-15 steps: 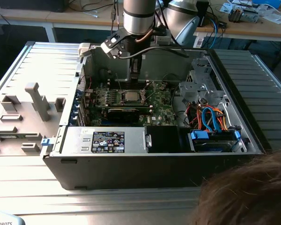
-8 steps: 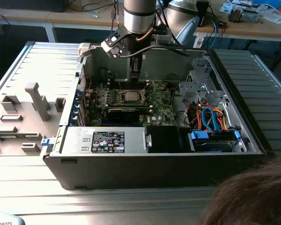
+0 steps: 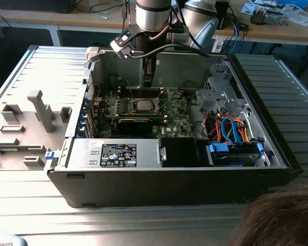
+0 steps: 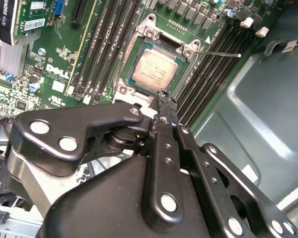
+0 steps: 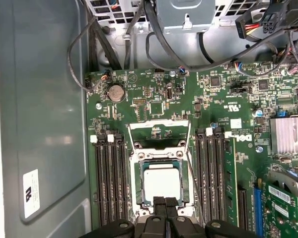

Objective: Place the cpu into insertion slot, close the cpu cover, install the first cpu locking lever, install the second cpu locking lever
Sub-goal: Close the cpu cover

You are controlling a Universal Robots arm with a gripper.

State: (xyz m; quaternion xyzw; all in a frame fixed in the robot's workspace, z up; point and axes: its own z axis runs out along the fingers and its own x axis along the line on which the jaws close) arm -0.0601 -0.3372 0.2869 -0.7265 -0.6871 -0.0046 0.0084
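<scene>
From overhead the insertion slot (image 5: 138,187) lies open to approach — the tool (image 5: 165,201), fingertips pressed together, hangs just above its edge. The cpu cover (image 5: 159,128) is tipped back off the socket, and banks of long black memory slots (image 5: 108,178) flank it on two sides, low against the board. A thin locking lever (image 4: 222,53) juts out over one bank. Looping cables (image 3: 230,128) and a metal drive cage (image 3: 220,97) crowd one end of the case — the grey case wall (image 5: 44,124) runs flat beside the board.

Silver arm (image 3: 153,13); blk end effector (image 4: 164,99) w/ silver rivets (image 4: 68,144).
</scene>
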